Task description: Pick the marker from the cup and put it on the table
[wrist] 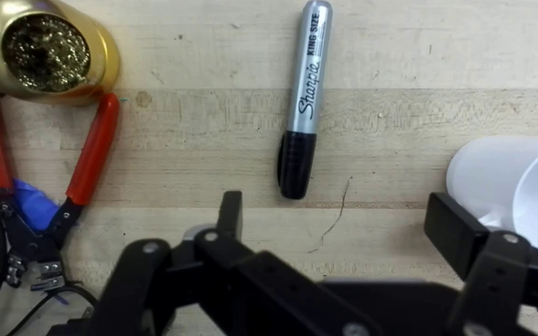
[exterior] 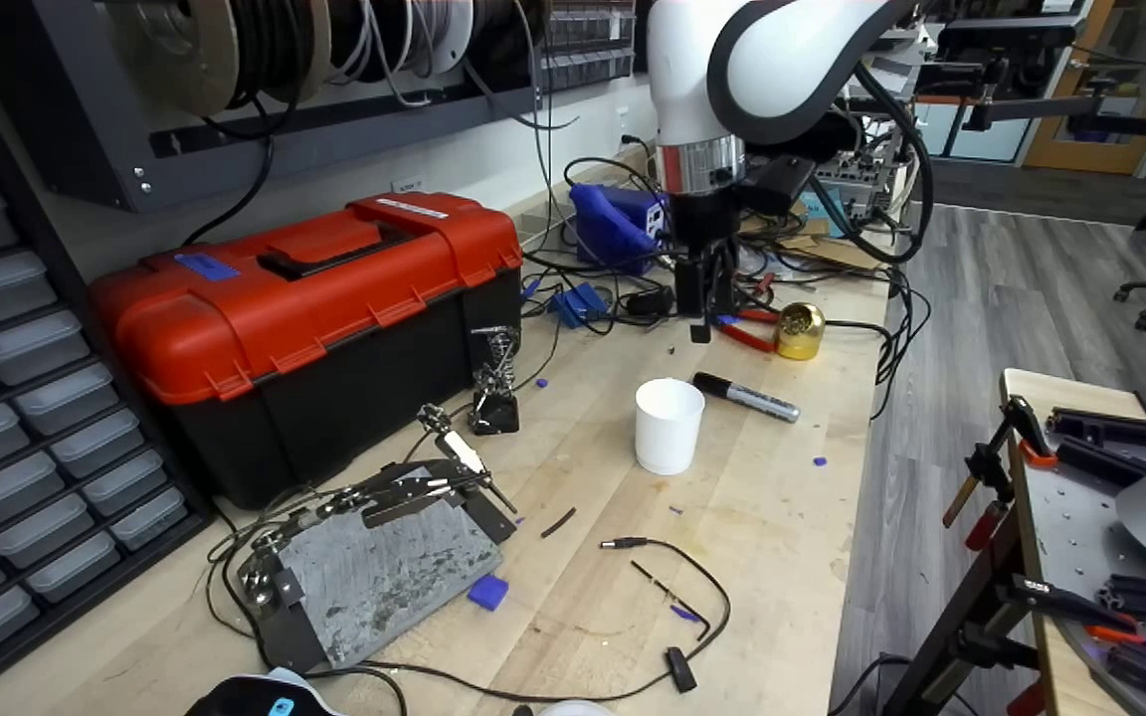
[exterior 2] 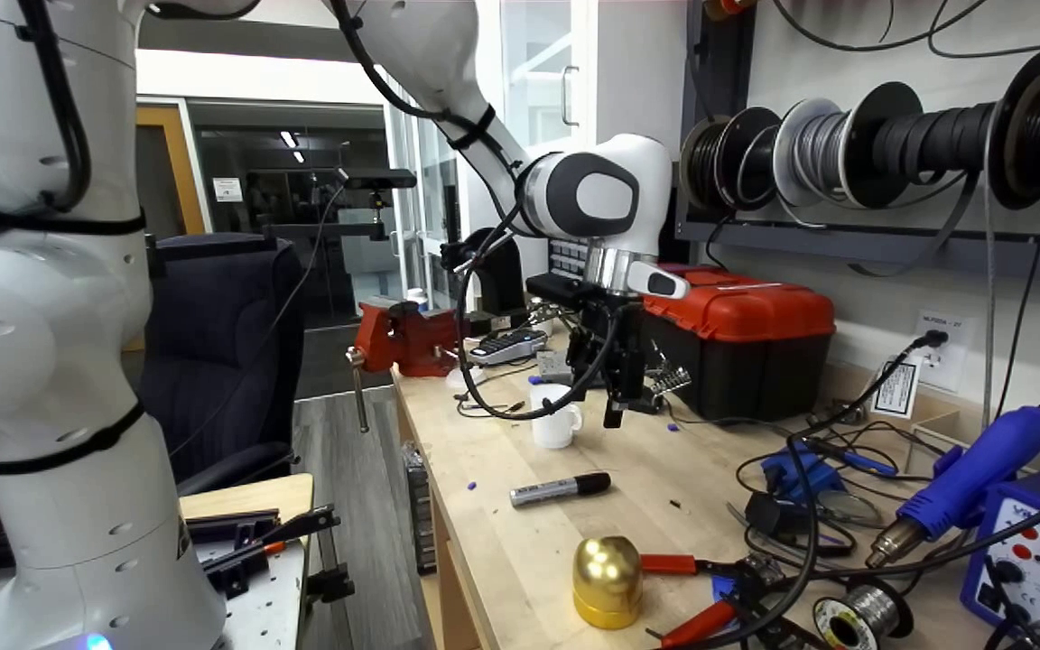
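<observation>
Nearest the wrist camera, the gripper (wrist: pixel 341 226) has its black fingers (wrist: pixel 453 238) well apart, holding nothing. Just ahead of them the marker (wrist: pixel 305 100) lies capped on the table (wrist: pixel 199 60), outside the cup (exterior: pixel 668 436), near it but apart.

With the marker lying there, the setting-down looks done, and I judge that what remains is to withdraw. Doing that well calls for rising straight up, fingers kept spread, before any sideways travel. In the wrist view one finger overlaps the cup, though in an exterior view the gripper hangs above and apart from it. A low sweep could catch the cup's handle (exterior 2: pixel 577 418) or set the marker rolling.

Overhead, the arm's looped cable (exterior 2: pixel 521 416) droops in front of the cup and might snag on it. Farther out, a gold pot of brass wool (exterior 2: pixel 608 582) and red-handled pliers (wrist: pixel 92 151) stand in the way; beyond them are a blue hot-air tool (exterior 2: pixel 980 478) and, opposite, the red-lidded toolbox (exterior: pixel 334 368).
</observation>
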Robot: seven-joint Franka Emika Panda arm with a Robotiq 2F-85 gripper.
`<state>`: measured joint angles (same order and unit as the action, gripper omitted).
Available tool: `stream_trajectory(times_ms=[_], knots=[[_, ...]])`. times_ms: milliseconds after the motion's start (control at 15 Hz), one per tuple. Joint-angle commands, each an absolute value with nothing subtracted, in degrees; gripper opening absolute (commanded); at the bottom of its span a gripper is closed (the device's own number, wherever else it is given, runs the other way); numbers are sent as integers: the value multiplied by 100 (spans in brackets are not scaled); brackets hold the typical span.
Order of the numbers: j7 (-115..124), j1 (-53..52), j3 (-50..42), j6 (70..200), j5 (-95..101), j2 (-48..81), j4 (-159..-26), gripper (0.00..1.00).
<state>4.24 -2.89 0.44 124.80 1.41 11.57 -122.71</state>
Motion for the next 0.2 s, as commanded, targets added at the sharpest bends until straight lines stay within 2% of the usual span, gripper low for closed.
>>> stream_trajectory(times_ms=[0,133], knots=[[468,-277,76,12495,178,1106,-12302,100],[485,-287,79,12511,191,1060,-12343,100]])
